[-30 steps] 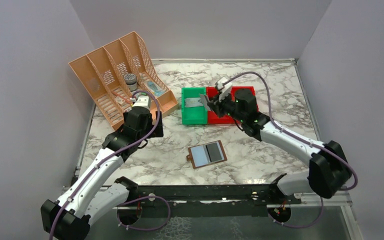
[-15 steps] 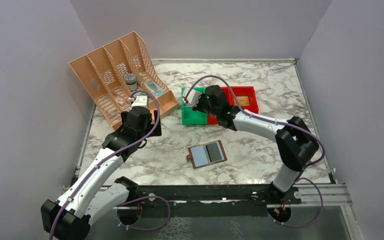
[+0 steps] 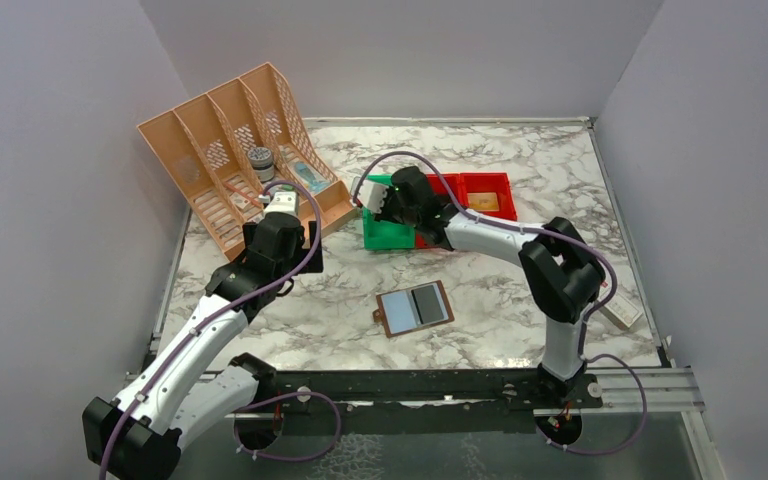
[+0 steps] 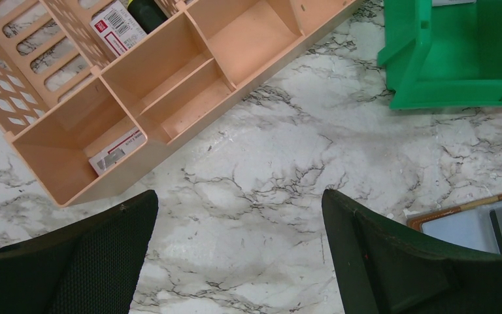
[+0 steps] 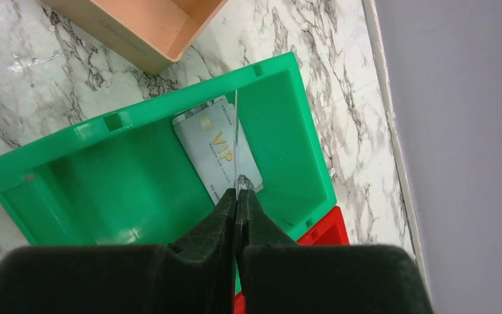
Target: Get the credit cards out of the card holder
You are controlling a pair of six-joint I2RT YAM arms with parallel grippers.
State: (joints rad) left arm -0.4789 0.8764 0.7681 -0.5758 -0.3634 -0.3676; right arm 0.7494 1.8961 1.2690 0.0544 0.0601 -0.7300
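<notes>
Green bin (image 5: 104, 190) with VIP card (image 5: 212, 147), second card (image 5: 235, 131) in right jaws

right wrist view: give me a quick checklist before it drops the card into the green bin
1. Grip: the right gripper is shut on the held card, which stands edge-on. Ok.
2. Position: the held card is over the green bin, not the red bin. Ok.
3. Landing spot: a VIP card lies flat in the green bin, with bare floor beside it. Ok.
4. Drop height above the bin floor: cannot tell.
5. Left gripper: open, over bare marble and clear of the bin. Ok.
6. Card holder emptied: it lies open with pale and dark panels showing. Cannot tell.
</notes>
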